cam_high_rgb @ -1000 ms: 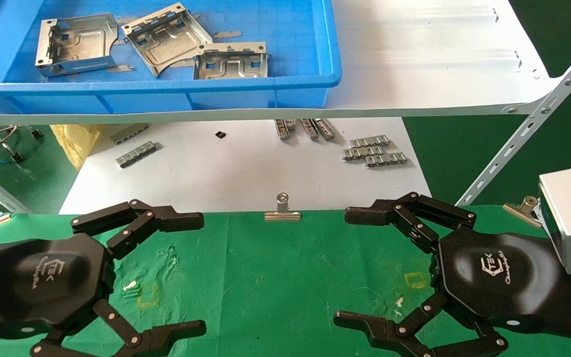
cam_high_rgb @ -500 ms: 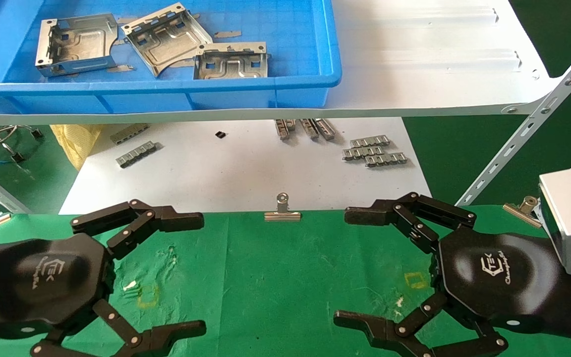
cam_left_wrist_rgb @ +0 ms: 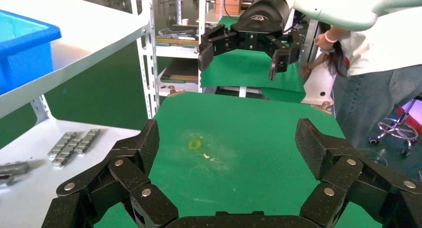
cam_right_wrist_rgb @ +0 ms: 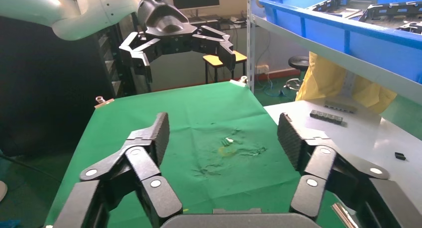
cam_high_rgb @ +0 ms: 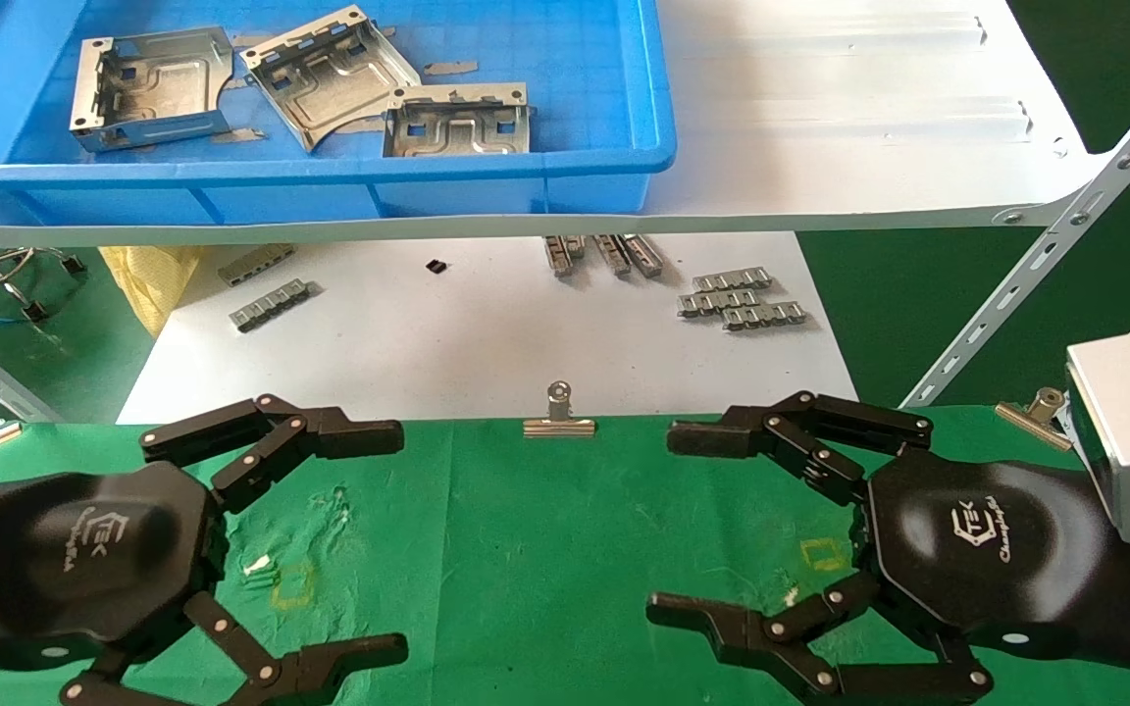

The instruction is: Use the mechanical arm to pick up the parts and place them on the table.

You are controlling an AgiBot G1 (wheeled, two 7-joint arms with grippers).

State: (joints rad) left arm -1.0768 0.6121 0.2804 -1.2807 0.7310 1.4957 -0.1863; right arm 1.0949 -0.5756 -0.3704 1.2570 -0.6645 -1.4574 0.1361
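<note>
Silver parts (cam_high_rgb: 315, 88) lie in the bin (cam_high_rgb: 565, 167). Left gripper (cam_high_rgb: 398, 534) and right gripper (cam_high_rgb: 668, 529) hover over the table (cam_high_rgb: 545, 549), fingers apart, empty.

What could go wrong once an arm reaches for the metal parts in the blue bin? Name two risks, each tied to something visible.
1. Two of the three parts lie touching in the blue bin; lifting one may drag or tip its neighbour.
2. The bin sits on a raised white shelf. The open right gripper and open left gripper hover high over the green table, so a rising arm might strike the shelf edge or the bin wall.
</note>
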